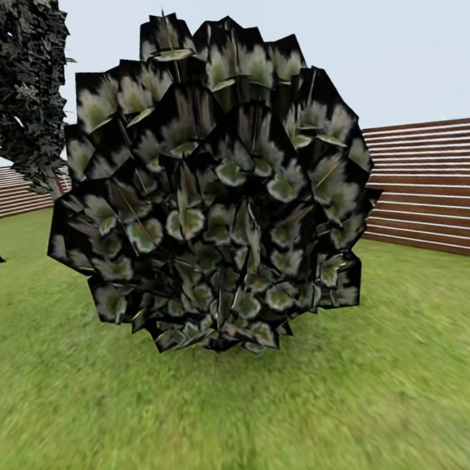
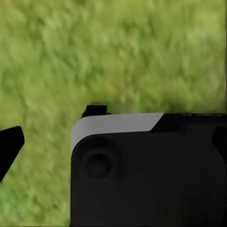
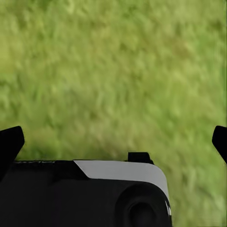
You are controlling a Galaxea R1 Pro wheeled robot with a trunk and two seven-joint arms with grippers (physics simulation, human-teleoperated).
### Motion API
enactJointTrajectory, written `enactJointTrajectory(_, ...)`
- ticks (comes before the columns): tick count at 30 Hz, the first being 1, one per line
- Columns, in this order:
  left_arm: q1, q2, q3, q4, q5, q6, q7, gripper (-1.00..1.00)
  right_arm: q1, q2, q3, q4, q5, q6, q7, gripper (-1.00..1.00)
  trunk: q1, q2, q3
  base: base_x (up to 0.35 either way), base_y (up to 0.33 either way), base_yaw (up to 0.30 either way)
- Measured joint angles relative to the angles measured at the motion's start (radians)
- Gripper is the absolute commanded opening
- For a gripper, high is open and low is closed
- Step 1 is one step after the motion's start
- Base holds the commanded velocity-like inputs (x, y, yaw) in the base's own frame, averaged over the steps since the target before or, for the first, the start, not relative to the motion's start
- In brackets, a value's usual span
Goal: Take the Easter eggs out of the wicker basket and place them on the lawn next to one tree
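Lawn point(image 3: 113, 71) beneath right claw point(image 3: 113, 139), spread empty; bush point(image 1: 208, 187) ahead

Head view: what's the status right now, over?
Right fingers spread, empty, over lawn. Left: empty too. Round dark bush dead ahead, fence behind.

The lawn point(image 1: 396, 392) lay flat, mottled green, running back to the garden's brown slatted fence point(image 1: 432, 185). Beneath both wrist cameras the grass was bare and blurred.
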Motion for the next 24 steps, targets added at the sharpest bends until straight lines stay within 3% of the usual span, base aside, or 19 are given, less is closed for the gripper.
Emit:
enactJointTrajectory(4,-0.002,-0.008,0.001,-0.088,0.001,0.001,0.000,1.00,0.000,-0.001,0.001,-0.020,0.000,-0.005,0.000,1.00,-0.015,0.028,0.013,0.000,0.000,0.289)
enactJointTrajectory(8,-0.004,-0.030,0.001,-0.073,0.002,0.001,-0.001,1.00,0.000,-0.005,0.000,-0.060,0.000,-0.005,0.000,1.00,-0.031,0.056,0.025,0.000,0.000,0.283)
enactJointTrajectory(12,-0.004,0.010,0.004,-0.031,0.013,-0.015,-0.008,1.00,0.000,-0.009,0.000,-0.071,0.000,-0.005,0.000,1.00,-0.038,0.070,0.029,0.000,0.000,0.260)
enactJointTrajectory(14,-0.004,0.017,0.007,-0.027,0.026,-0.052,-0.007,1.00,0.000,-0.016,0.000,-0.081,0.000,-0.005,0.000,1.00,-0.038,0.070,0.027,0.000,0.000,0.241)
enactJointTrajectory(17,-0.004,0.024,0.012,-0.016,0.038,-0.194,0.000,1.00,0.000,-0.028,0.000,-0.091,0.000,-0.005,0.000,1.00,-0.038,0.070,0.024,0.000,0.000,0.225)
enactJointTrajectory(19,-0.004,0.025,0.014,0.004,0.040,-0.242,0.002,1.00,0.000,-0.031,0.000,-0.093,0.000,-0.006,0.000,1.00,-0.038,0.070,0.022,0.000,0.000,0.220)
enactJointTrajectory(24,-0.004,0.023,0.011,0.066,0.042,-0.291,0.004,1.00,0.000,-0.034,0.000,-0.098,-0.001,-0.008,0.000,1.00,-0.038,0.070,0.017,0.000,0.000,0.232)
